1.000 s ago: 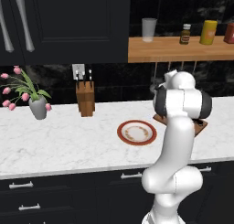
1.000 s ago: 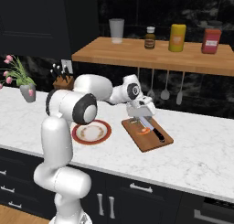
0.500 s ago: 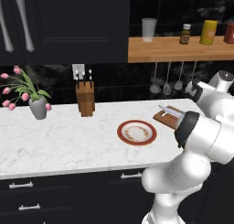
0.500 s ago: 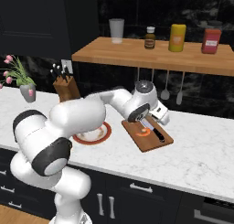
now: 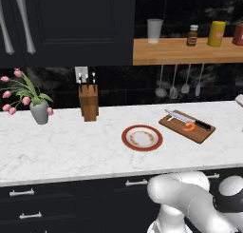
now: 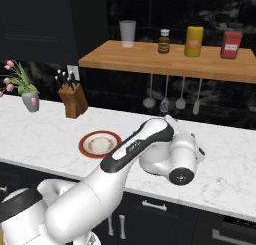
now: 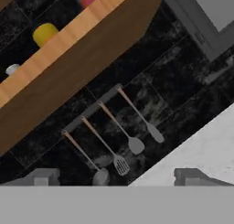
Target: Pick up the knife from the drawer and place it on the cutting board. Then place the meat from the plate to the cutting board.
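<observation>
**Two items on the board: hazards while the arm clears**

Both task items lying on the cutting board [image 5: 182, 127] at the right of the table [image 5: 71, 149]: knife [image 5: 186, 120] along the far long edge, blade to the left, black handle to the right; meat [image 5: 190, 127] just in front of it, touching or nearly touching. Plate [image 5: 142, 138] just left of the board, carrying only faint marks. Judged complete or nearly so.

Pincer [image 7: 118, 178]: fingers [image 7: 42, 176] spread wide, nothing between them, aimed at the dark back wall and the hanging utensils [image 7: 130, 141], not at the table.

Hazards:
- Arm [image 6: 145, 149] folded low, with a bulky joint over the board area in the right base view. Possible sweep across the board, pushing the knife off the edge or rolling the meat onto the marble.
- Handle end close to the board's right corner; little margin against a nudge.
- Utensils and wooden shelf [image 5: 187, 50] near the hand's line of sight; risk of a strike on a wide upward swing.

Surface and room: white veined marble, smooth, low friction likely. Black cabinets, knife block [image 5: 88, 102] and flower vase [image 5: 40, 112] well to the left.
</observation>
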